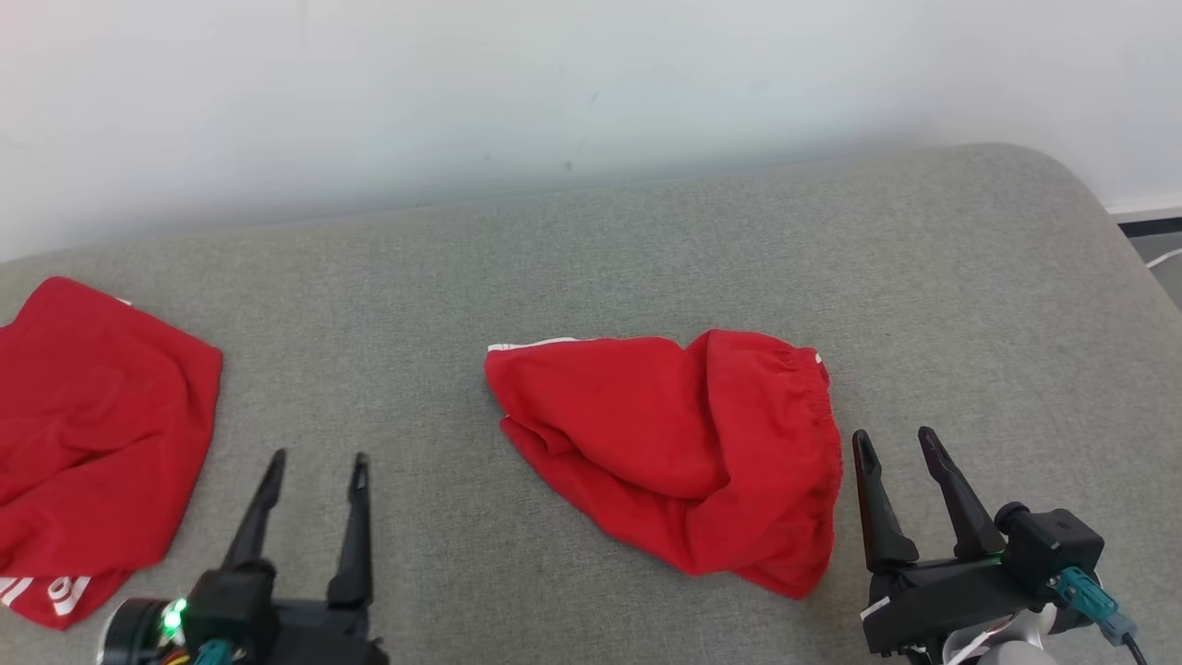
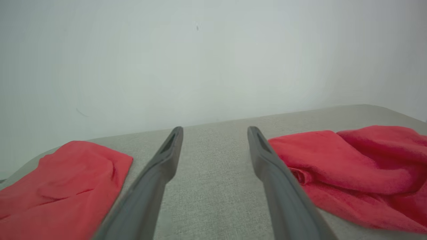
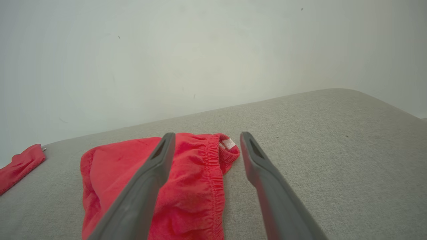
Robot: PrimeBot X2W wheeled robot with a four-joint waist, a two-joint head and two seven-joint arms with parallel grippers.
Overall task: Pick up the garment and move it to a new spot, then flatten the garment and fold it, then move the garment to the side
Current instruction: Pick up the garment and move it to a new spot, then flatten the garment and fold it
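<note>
Item: garment (image 1: 674, 443), red; shorts, judging by the elastic waistband (image 1: 813, 406).
Location: middle of the grey padded surface (image 1: 554, 240), a little toward 4 o'clock in the head view. The waistband end lies at 3 o'clock and the white-trimmed hem end at 9 o'clock.
Condition: crumpled, with 1 layer lapped loosely over another and uneven edges. It is neither flat nor folded.
Left gripper (image 1: 319, 457): at 7 o'clock, jaws wide, holding nothing. It is over bare surface, near the hem end and apart from it.
Right gripper (image 1: 894, 434): at 4 o'clock, jaws wide, holding nothing. Its fingertips are just beside the waistband, with no contact that I can make out.
Other stock: second red garment (image 1: 92, 416) at 9 o'clock, cut off by the view's edge. It lies flatter and has white lettering (image 1: 55, 591) at its near corner. It looks like a separate piece.
Done: possibly step 1, the pickup and move. The garment sits centrally between both grippers, which suits a working spot, but the pictures cannot confirm this.
Left: 3 steps, namely flattening, folding and moving the garment to the side.
Stage, as judged: early, with the arms poised to start spreading the cloth.
</note>
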